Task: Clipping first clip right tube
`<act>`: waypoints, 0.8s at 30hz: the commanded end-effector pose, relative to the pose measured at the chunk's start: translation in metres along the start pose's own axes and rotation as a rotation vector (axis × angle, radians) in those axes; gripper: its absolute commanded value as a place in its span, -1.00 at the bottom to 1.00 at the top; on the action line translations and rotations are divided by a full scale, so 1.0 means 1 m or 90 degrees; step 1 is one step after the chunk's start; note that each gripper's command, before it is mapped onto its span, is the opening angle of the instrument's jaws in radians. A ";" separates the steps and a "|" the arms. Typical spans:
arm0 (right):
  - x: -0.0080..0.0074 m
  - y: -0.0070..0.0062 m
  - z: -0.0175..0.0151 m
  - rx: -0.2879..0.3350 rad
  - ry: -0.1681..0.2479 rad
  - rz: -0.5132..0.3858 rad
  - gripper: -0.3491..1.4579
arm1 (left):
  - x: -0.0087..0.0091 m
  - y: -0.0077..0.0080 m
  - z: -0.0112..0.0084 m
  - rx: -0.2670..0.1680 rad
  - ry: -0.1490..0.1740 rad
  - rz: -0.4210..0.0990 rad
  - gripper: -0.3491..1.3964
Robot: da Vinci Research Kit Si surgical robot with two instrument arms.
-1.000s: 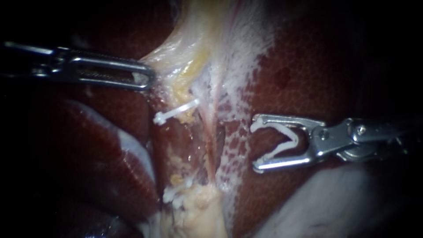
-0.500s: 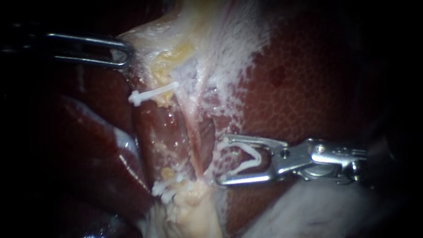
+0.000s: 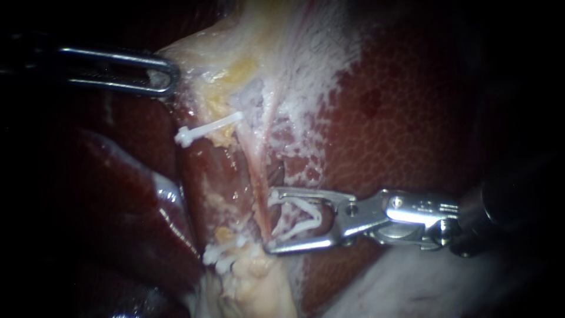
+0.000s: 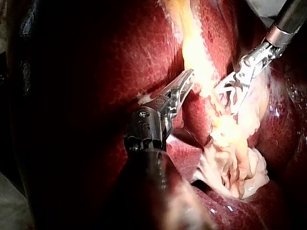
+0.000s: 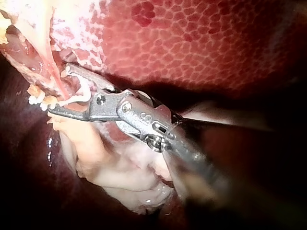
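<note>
In the endoscope view the right tube [image 3: 257, 171], a thin pink wet strand, climbs from the cream-coloured ragged lump of tissue [image 3: 259, 277] over the dark red mottled liver [image 3: 400, 118]. My right instrument [image 3: 271, 221] stands just above that lump. Its steel jaws are spread wide yet cradle an open white plastic clip [image 3: 300, 215] from both sides, and their tips reach the tube, which seems to sit at the clip's mouth. Farther from the lump a closed white clip [image 3: 209, 126] crosses the neighbouring strand. Well away from the lump, my left instrument [image 3: 168, 73] has its slotted jaws pressed together on the edge of pale yellowish fatty tissue [image 3: 206, 70], drawing it taut. In the left wrist view that pinch [image 4: 188, 76] shows again, with my right instrument [image 4: 235, 98] beyond it and nearer the lump [image 4: 235, 163]; I cannot pick out the tube here. In the right wrist view the tube [image 5: 53, 72] runs down between my spread jaws [image 5: 58, 88], just short of the lump [image 5: 91, 143]. I judge the tube soft, slick, nearly weightless and easy to tear, so it wants no tugging. I would take it only with the clip, square across its bare stretch just above the lump, fully inside the mouth and free of stray film
</note>
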 end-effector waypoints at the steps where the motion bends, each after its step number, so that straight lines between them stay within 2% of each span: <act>1: 0.0001 -0.0001 0.0001 0.005 -0.001 0.000 0.05 | 0.0000 0.0000 0.0000 0.000 0.000 0.000 -1.00; 13: 0.0012 -0.0014 0.0017 0.055 -0.009 0.018 0.04 | -0.0001 0.0000 0.0001 0.000 0.000 0.000 -1.00; 19: 0.0015 -0.0016 0.0025 0.084 0.008 0.024 0.04 | -0.0001 0.0000 0.0001 -0.001 0.000 0.000 -1.00; 24: 0.0015 -0.0016 0.0026 0.110 0.006 0.034 0.03 | -0.0001 0.0000 0.0001 0.001 0.001 0.000 -1.00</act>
